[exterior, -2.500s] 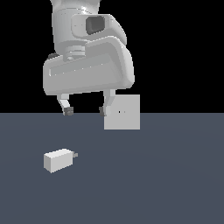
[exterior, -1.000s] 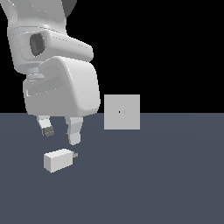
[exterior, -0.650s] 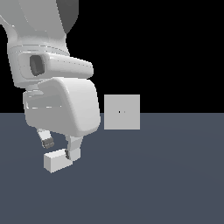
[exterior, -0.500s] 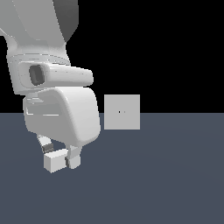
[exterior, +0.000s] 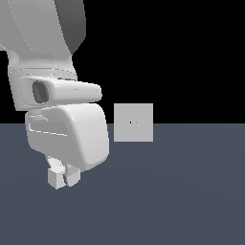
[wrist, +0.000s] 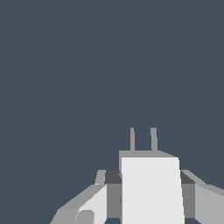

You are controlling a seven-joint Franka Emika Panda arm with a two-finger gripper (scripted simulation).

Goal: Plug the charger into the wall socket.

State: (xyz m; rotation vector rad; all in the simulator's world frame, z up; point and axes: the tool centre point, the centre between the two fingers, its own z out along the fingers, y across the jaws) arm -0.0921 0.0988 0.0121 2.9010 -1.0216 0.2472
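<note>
The charger (exterior: 54, 178) is a small off-white block on the dark floor at the exterior view's left, mostly covered by my hand. My gripper (exterior: 61, 179) straddles it, and one finger (exterior: 72, 176) shows beside the block. In the wrist view the charger (wrist: 151, 190) fills the space between the dark pads (wrist: 113, 192), which touch both its sides, and its two grey prongs (wrist: 142, 140) point away from the hand. My gripper (wrist: 151, 199) is shut on the charger. The wall socket (exterior: 133, 122) stands upright further back, to the exterior view's right, two tiny holes at its centre.
Flat dark blue-grey floor (exterior: 182, 191) stretches around the charger and up to the socket plate. The arm's bulky white body (exterior: 52, 72) fills the exterior view's upper left and hides the floor behind it.
The arm swung from in front of the socket toward the exterior view's left and came down. Its fingers dropped around the charger and closed on its sides. The charger has stayed put.
</note>
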